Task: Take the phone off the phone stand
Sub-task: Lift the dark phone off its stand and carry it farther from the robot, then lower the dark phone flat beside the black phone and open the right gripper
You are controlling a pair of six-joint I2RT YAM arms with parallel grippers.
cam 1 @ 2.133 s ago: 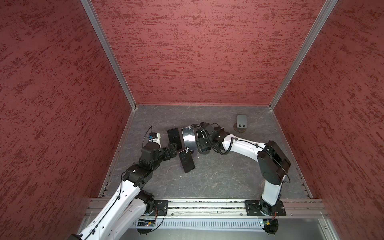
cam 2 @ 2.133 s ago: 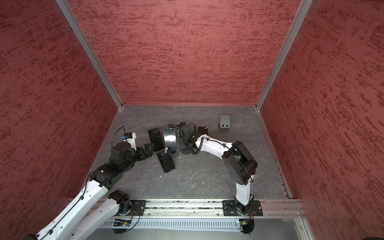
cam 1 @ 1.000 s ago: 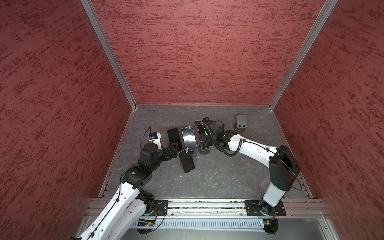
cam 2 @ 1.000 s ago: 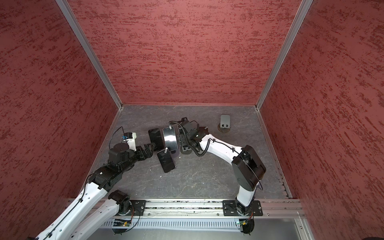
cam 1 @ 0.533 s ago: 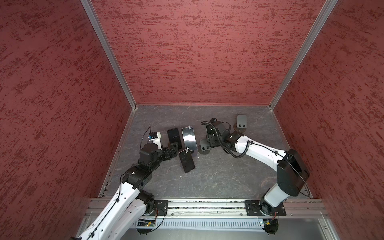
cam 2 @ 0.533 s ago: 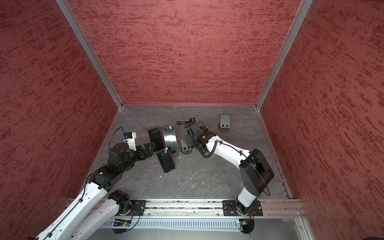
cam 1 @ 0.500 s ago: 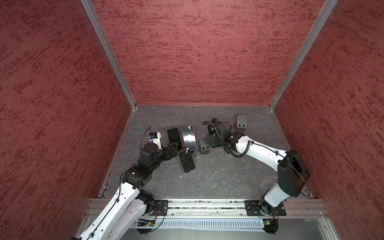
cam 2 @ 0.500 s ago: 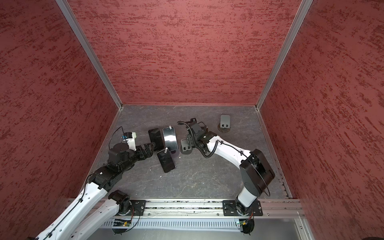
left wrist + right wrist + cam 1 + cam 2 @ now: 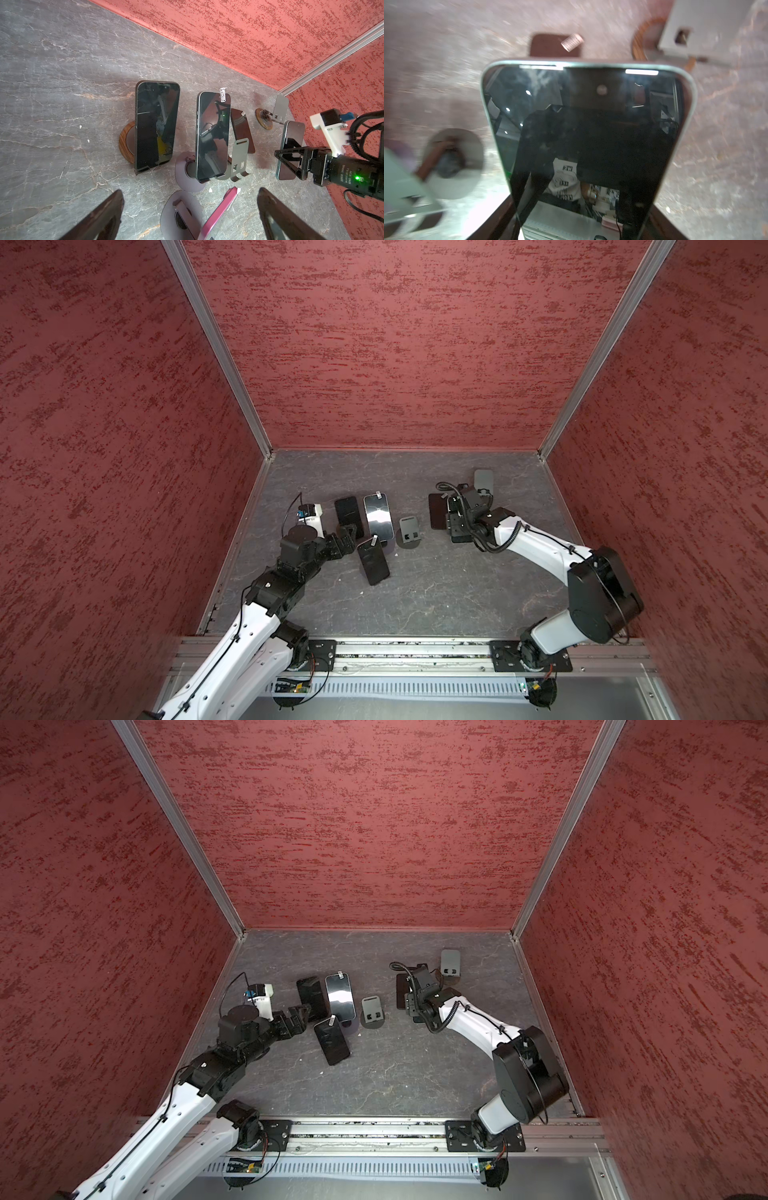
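Phone point(image 9: 587, 124): clamped at side edges by right gripper point(image 9: 289, 164), apart from phone stand point(image 9: 409, 529), open floor point(image 9: 436, 585) between. Left gripper point(image 9: 191, 192): jaws spread wide, released.

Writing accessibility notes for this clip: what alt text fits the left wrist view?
The right gripper holds a green-edged phone, apart from the empty grey stand. A black phone and a stickered phone stand propped on the grey table. Nearer the camera, the open left gripper frames a pink-edged phone.
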